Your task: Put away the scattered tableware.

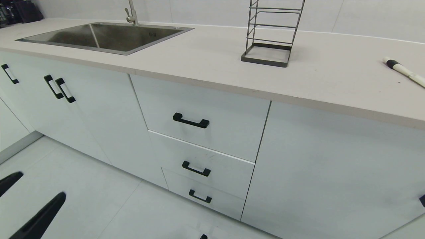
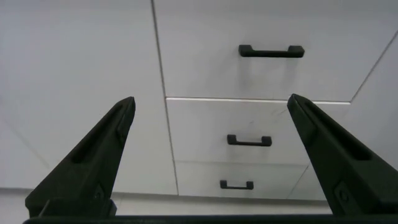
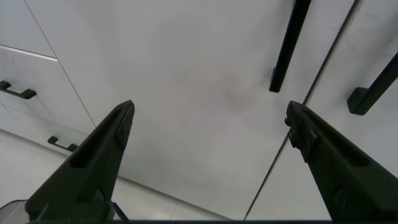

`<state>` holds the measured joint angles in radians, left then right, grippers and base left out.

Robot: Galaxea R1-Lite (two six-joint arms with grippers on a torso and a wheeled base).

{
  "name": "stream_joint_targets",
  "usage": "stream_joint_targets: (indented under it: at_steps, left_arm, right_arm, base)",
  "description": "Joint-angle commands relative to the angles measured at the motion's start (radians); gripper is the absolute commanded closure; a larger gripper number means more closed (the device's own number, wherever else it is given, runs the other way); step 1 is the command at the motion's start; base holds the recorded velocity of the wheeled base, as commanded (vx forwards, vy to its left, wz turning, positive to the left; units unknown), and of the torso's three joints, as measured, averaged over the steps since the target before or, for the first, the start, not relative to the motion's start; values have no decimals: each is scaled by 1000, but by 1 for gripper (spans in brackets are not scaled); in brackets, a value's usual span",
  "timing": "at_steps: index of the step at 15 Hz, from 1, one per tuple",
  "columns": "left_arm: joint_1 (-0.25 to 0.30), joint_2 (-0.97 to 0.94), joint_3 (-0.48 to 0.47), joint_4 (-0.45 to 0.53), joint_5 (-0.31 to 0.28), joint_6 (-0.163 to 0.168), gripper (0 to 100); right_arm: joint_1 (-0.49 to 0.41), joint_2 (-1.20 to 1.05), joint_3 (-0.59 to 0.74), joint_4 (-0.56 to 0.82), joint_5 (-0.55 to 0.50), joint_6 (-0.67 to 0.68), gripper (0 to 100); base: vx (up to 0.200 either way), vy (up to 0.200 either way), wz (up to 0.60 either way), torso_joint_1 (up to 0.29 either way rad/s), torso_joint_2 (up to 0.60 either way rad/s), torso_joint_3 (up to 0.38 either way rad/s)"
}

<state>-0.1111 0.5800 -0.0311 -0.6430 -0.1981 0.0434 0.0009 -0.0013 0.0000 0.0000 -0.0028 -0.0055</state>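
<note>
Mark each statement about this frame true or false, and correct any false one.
1. The three stacked drawers are all shut. True.
2. The wire rack stands inside the sink. False: it stands on the countertop, to the right of the sink.
3. The left end effector is open and faces the drawers. True.
4. The right end effector grips the white-and-black item. False: it is open and holds nothing; the item lies on the countertop at the robot's far right.
</note>
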Motion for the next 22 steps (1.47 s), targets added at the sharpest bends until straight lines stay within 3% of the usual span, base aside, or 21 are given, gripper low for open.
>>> stream_joint_targets:
  at_steps: [1,3,6,7,8,9,10,14,22]
  left_arm:
    - [64,-511,23,422,3,15,0]
    - [67,-509,31,450,3,7,0]
    - [113,-580,28,605,0,12,0]
    - [113,-578,30,589,5,12,0]
    - [113,-580,31,595,37,18,0]
    - [113,-580,31,640,144,27,0]
    - [113,-580,31,640,172,19,0]
    - [111,-578,31,643,152,-39,0]
    - [111,-578,31,643,151,-39,0]
  right_arm:
    - [1,1,0,0,0,1,0]
    - [1,1,0,0,0,-1,0]
    - [1,1,0,0,0,1,0]
    - [1,1,0,0,0,1,0]
    - [1,1,0,0,0,1,0]
    - [1,1,0,0,0,1,0]
    - [1,1,0,0,0,-1,0]
    - [1,1,0,0,0,-2,0]
    - [1,1,0,0,0,-2,0]
  base:
    - [0,0,0,0,0,0]
    - [0,0,0,0,0,0]
    - [0,0,0,0,0,0]
    - [0,0,0,0,0,0]
    - [0,0,-600,7,7,-2]
    - [0,0,-600,-2,2,2]
    - [0,0,-600,7,2,2]
    - [0,0,-600,4,2,1]
    - [0,0,-225,0,1,0]
